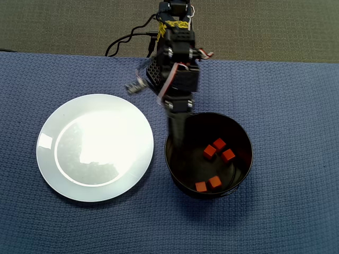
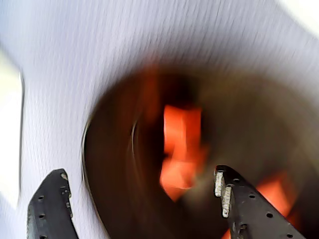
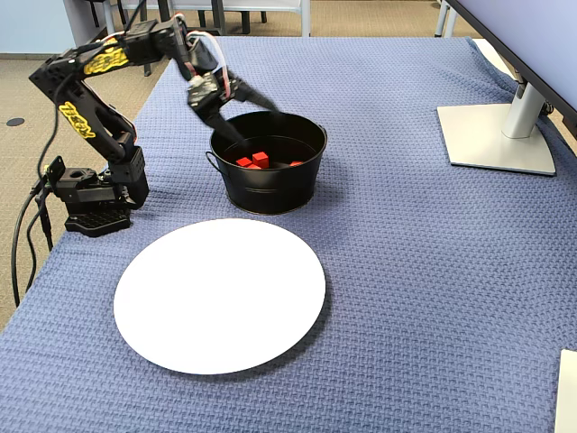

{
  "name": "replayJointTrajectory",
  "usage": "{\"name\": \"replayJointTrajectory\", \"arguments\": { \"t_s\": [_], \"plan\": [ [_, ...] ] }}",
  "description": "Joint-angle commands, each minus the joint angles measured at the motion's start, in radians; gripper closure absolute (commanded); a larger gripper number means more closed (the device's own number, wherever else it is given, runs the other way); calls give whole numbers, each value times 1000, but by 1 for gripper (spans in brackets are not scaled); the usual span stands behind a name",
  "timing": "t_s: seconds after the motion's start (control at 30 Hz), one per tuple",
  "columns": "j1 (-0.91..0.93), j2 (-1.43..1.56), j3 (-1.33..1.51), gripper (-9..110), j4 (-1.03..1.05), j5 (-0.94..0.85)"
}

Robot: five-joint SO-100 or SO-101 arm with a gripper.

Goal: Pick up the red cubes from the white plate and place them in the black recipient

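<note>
**Cubes in the pot, plate beside it**

From my overhead view, the plate [image 1: 95,147] lies left of the pot [image 1: 208,155] on the counter [image 1: 286,127], the two just beside each other. I count five cubes [image 1: 217,151] inside the pot: three toward its middle, two nearer its lower wall. My claw [image 1: 176,138] reaches in over the pot's upper-left rim.

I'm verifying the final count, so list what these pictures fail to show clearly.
- Wrist view: motion blur smears the red cubes in the black pot; no count possible.
- Fixed view: the pot wall hides some cubes.
- Overhead view: the hand's fingertips blur into the dark pot.
- Fixed view: the monitor screen is cut off by the edge.
</note>
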Motion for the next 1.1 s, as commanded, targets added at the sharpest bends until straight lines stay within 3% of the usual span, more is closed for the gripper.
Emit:
{"name": "replayJointTrajectory", "arguments": {
  "t_s": [0.0, 0.27, 0.63, 0.83, 1.07],
  "plan": [
    [166, 146, 132, 83, -14, -92],
    [270, 394, 586, 97, -107, -141],
    [413, 618, 933, 101, -267, -129],
    [405, 620, 946, 102, -264, -104],
    [262, 664, 937, 102, -181, -57]
  ]
}}
